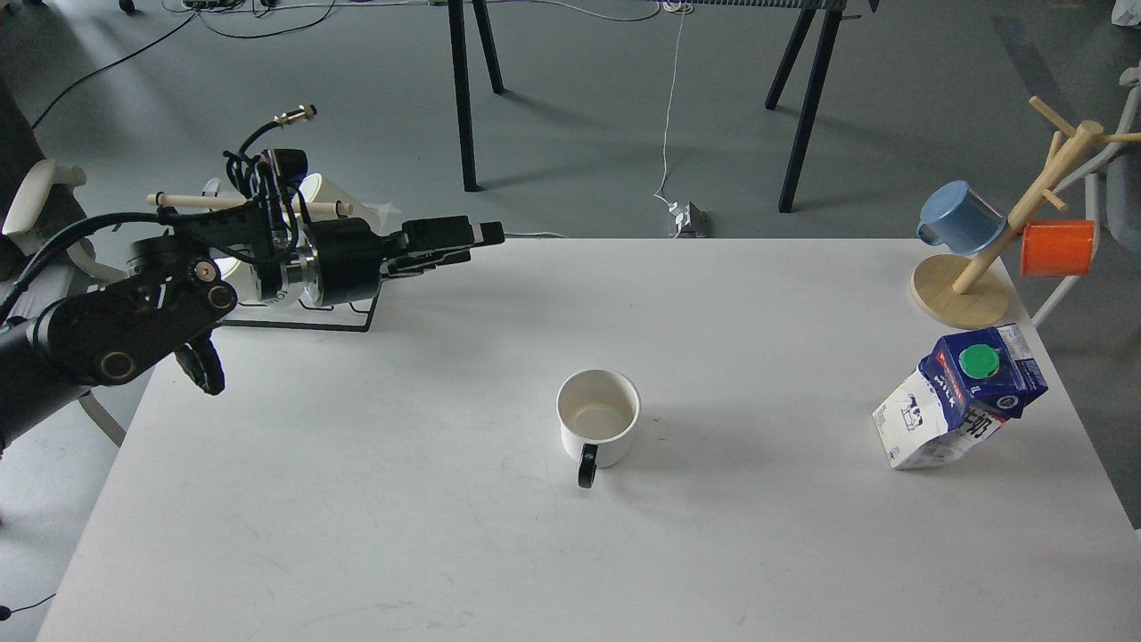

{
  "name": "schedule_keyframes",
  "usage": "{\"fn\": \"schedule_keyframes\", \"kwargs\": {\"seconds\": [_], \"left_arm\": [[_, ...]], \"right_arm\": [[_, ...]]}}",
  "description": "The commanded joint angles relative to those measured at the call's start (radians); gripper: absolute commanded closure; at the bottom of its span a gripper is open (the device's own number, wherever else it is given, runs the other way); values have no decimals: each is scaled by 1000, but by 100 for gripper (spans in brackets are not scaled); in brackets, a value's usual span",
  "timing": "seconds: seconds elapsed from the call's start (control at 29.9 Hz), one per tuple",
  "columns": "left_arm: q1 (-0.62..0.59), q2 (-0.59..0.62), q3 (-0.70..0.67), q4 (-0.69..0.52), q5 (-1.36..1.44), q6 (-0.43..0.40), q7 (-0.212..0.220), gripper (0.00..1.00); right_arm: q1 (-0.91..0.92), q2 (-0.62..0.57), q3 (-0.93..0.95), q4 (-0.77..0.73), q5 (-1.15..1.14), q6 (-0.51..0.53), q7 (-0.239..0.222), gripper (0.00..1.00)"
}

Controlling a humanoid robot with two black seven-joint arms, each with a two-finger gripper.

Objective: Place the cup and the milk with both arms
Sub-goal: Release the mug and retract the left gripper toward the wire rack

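Note:
The cup (pixel 599 417), a short cream-white mug with a black loop handle pointing to the front, stands upright and alone near the middle of the white table (pixel 374 499). The milk (pixel 958 397), a blue and white carton with a green cap, stands at the right side of the table, near its edge. My left gripper (pixel 481 246) is raised over the table's back left part, far up and left of the cup, with its fingers apart and empty. My right arm is out of view.
A black wire rack (pixel 294 312) with a wooden bar holds lettered cream mugs (pixel 325 201) at the back left, just behind my left arm. A wooden mug tree (pixel 967 294) with a blue cup (pixel 961 217) and an orange cup (pixel 1056 247) stands at the back right.

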Motion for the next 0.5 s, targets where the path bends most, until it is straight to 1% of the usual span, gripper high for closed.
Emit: {"fn": "schedule_keyframes", "kwargs": {"seconds": [0.0,0.07,0.17,0.3,0.4,0.47], "left_arm": [[59,82,-34,4,-285,0,0,10],[91,116,-36,4,-368,0,0,8],[136,147,-49,4,-405,0,0,8],[217,158,-124,2,-408,0,0,7],[257,155,-154,4,-404,0,0,7],[258,149,-154,2,-401,0,0,6]], "right_arm": [[-111,-12,4,23,62,0,-11,1],[-178,-12,10,29,84,0,-12,1],[-270,-12,10,34,94,0,-12,1],[-367,13,-3,46,93,0,-12,1],[-430,77,-19,106,81,0,-19,1],[-446,125,-51,134,73,0,-23,1]]}}
